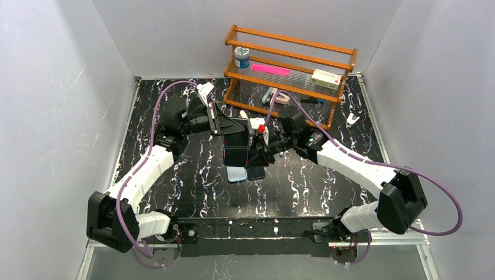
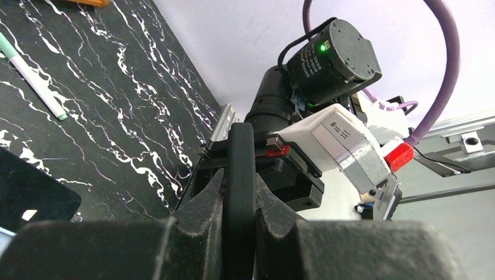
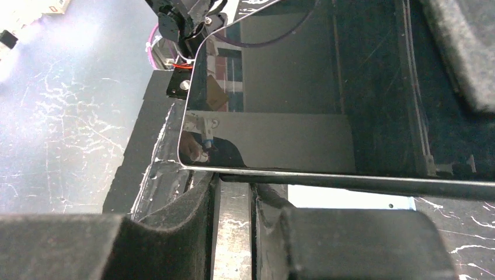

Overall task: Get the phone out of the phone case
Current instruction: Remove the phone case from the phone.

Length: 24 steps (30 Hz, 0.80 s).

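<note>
Your left gripper (image 2: 240, 201) is clenched on the thin black rim of the phone case (image 2: 240, 149), held flat above the middle of the table (image 1: 315, 192). The phone (image 3: 280, 116) looks seated in the case, long axis running far edge to near edge. Your right gripper (image 3: 233, 224) is nearer the glass, jaws narrow at the phone's edge, though you cannot tell if they pinch it.

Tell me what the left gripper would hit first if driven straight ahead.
The left gripper is shut on the thin black phone case rim; straight beyond that, the right arm's black gripper looks first in line, though depth is unclear.
</note>
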{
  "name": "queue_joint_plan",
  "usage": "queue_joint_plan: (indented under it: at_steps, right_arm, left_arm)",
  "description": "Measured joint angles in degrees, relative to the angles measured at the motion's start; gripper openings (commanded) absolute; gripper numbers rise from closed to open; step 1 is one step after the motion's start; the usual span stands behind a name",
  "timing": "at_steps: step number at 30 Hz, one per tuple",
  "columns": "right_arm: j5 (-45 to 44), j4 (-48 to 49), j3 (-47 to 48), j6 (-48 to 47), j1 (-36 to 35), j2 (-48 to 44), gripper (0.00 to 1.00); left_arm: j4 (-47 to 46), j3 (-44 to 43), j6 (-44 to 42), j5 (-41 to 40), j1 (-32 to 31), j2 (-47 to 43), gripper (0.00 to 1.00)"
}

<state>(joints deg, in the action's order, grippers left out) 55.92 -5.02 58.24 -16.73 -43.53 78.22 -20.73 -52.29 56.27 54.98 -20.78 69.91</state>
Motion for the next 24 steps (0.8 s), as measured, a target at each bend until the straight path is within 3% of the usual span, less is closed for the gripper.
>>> queue_joint_plan:
  at_steps: [5,12,16,24]
  right_arm:
    - [-3.2,1.5,-1.0,1.3,0.0,-1.1,0.02]
    - [-10.3,10.1,-8.3,8.8,-0.2,-7.8,0.25]
    - [-15.9,13.2,-11.0,14.6,-0.1,-10.7,0.54]
    - [-24.9,11.2,-12.6,30.0,0.0,-17.7,0.67]
  left_arm:
    - [0.4,0.0,-0.8,-1.4,0.0,-0.7,0.00]
    - [-0.3,0.0,-0.5,-3.6,-0.3,-1.4,0.00]
    - [-1.1,0.2,1.5,-6.2,-0.4,-2.5,0.00]
    - [-4.6,4.3,3.9,-17.3,-0.5,-4.4,0.00]
